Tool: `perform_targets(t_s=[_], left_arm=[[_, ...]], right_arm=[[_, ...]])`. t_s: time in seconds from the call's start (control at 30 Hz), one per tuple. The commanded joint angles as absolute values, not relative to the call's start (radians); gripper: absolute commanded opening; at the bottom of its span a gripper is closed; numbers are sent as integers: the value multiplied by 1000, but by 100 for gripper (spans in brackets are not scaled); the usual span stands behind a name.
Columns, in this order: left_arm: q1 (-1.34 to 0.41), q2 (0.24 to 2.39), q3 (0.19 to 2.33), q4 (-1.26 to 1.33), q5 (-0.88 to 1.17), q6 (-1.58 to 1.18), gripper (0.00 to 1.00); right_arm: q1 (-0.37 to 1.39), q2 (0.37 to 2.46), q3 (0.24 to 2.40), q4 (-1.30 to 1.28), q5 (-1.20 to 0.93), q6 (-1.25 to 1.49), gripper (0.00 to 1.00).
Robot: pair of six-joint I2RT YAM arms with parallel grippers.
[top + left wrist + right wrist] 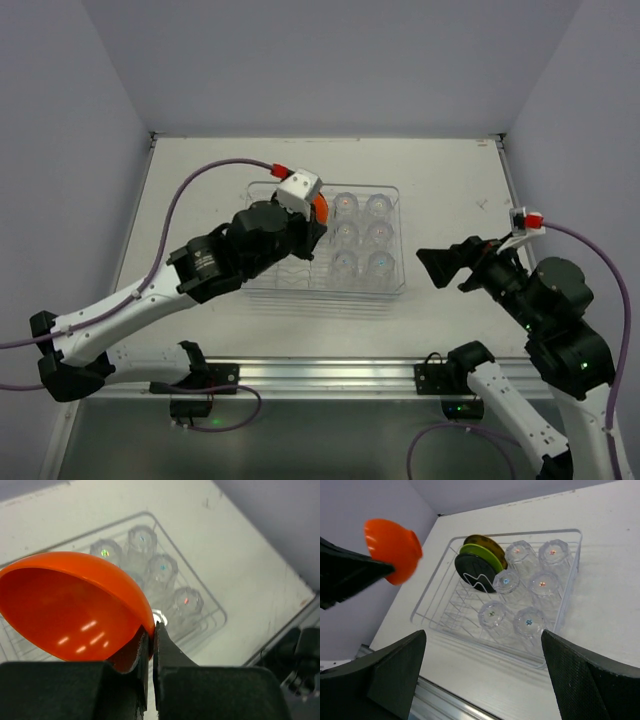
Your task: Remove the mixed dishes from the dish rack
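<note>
My left gripper point(151, 627) is shut on the rim of the small orange bowl point(70, 605) and holds it above the left part of the dish rack point(396, 287). The bowl also shows in the top view point(319, 207) and in the right wrist view point(395, 547). Black point(475, 575), lime-green point(481, 555) and olive point(487, 542) plates stand on edge in the rack point(485, 646). Several clear glass cups point(517, 552) stand upside down in its right half. My right gripper point(440, 268) is open and empty, right of the rack.
A metal rail point(330, 375) runs along the table's near edge. Grey walls close in the left, back and right sides. White tabletop point(450, 180) surrounds the rack.
</note>
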State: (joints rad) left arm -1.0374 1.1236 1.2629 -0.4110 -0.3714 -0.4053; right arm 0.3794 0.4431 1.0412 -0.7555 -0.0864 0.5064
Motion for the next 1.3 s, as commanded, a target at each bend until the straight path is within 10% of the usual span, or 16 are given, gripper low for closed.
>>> perform_targets(t_s=[0.0, 0.4, 0.9, 1.27], left_arm=[[-1090, 1176, 1328, -719, -204, -275, 0], [-1407, 1291, 1275, -796, -139, -26, 0], [-1503, 1457, 1361, -919, -153, 57, 0], [-1545, 1459, 1361, -927, -181, 34, 0]], right_arm=[[379, 573, 1155, -790, -248, 474, 99], [498, 892, 1258, -914, -310, 399, 98], [989, 1141, 1227, -1048, -16, 377, 69], [1012, 1212, 1219, -1018, 5, 367, 57]])
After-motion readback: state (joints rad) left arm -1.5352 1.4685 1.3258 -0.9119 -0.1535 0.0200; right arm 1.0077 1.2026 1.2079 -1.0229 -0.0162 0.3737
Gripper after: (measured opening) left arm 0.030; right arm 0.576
